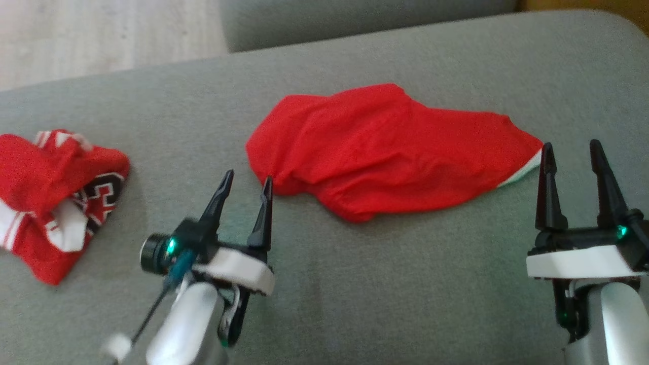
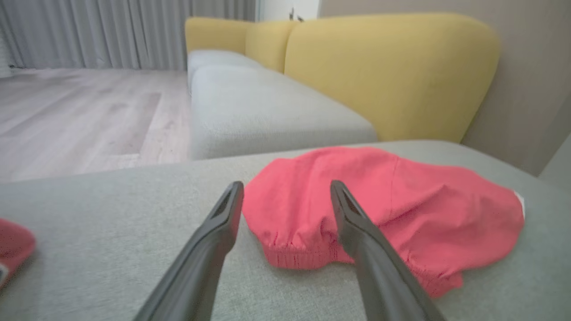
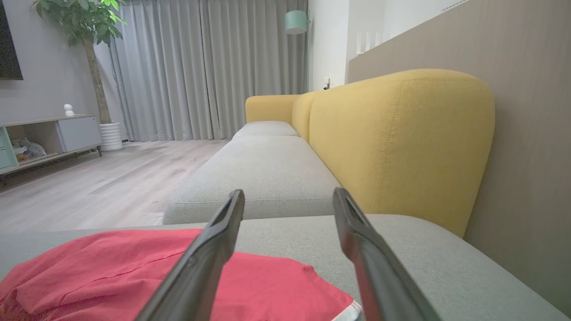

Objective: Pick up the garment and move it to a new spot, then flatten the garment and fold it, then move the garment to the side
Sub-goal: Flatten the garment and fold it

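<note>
Lying rumpled midway across the grey sofa cushion (image 1: pixel 405 284), the red garment (image 1: pixel 385 152) has its white-trimmed corner just beside the right claw (image 1: pixel 570 144), spread and empty. The left claw (image 1: pixel 248 176), also spread and empty, hovers by its opposite end. A crumpled red-and-white jersey (image 1: pixel 56 197) lies at the cushion's left edge.

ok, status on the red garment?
Left tool, right tool open, empty. Red garment rumpled on grey cushion between them. Red-and-white jersey far left, clear.

Garment (image 1: pixel 390 152) centre, bare cushion (image 1: pixel 385 284) around, jersey (image 1: pixel 56 197) left
</note>
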